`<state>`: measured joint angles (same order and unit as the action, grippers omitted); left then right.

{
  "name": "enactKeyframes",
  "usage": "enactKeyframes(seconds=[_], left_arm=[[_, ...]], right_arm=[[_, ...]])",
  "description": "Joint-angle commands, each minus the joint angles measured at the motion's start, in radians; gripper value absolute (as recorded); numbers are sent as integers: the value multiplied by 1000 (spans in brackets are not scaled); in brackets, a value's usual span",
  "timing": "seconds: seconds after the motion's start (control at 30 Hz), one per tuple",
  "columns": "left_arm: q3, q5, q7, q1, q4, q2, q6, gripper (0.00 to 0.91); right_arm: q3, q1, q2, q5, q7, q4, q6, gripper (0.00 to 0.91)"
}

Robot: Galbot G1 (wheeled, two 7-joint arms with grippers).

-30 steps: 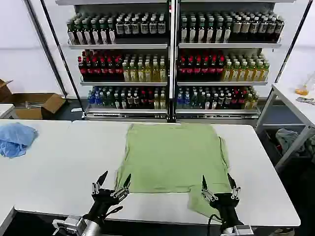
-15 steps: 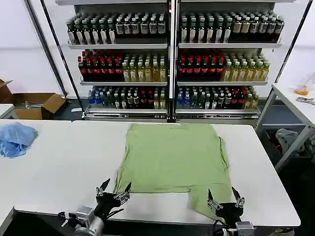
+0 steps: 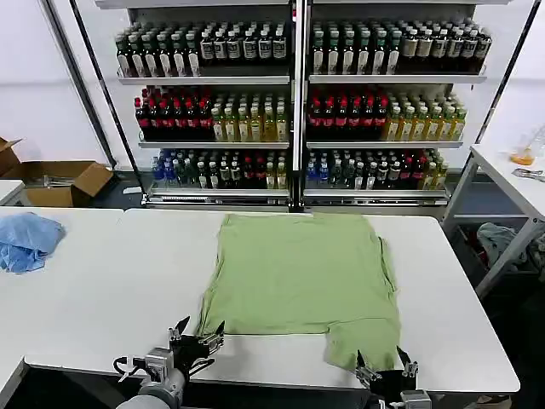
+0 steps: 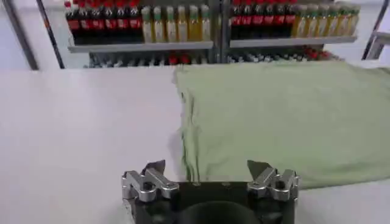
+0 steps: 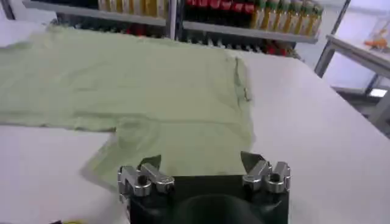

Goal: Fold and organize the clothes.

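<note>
While the light blue cloth (image 3: 27,239) sits far left, the left end effector (image 3: 196,331) hangs spread wide at the counter (image 3: 102,290) edge, the green shirt (image 3: 300,277) lies flat mid-counter, and the right end effector (image 3: 384,360) gapes wide by its hem.

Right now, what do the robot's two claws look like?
The left gripper and right gripper look alike: each has a black rounded body, two silvery metal finger mounts with small bolts, and pointed dark fingertips. In the head view, black cables loop beside the left gripper.
</note>
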<state>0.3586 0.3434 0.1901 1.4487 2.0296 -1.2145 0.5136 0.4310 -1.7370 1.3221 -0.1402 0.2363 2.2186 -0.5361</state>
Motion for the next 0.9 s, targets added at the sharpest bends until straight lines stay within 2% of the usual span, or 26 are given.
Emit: enactKeyframes(seconds=[0.03,0.07,0.1,0.13,0.5,0.9], left_arm=[[-10,22,12,-14,-31,4,22,171],[-11,27,7,-11,-27,4,20,71],[-12,31,1,-10,-25,4,18,50],[-13,37,-2,-8,-21,4,16,40],[-6,70,-24,5,-17,11,-3,40],[8,94,-65,60,29,11,-54,30]], right_arm=[[-9,-8,1,-20,2,-8,-41,343],[-10,-9,1,-25,3,-9,-41,151],[-12,-10,1,-38,8,-12,-41,40],[-12,-10,2,-45,8,-14,-41,10],[-13,-22,-3,-109,10,-21,-42,0],[0,-61,-20,-121,-10,23,-22,0]])
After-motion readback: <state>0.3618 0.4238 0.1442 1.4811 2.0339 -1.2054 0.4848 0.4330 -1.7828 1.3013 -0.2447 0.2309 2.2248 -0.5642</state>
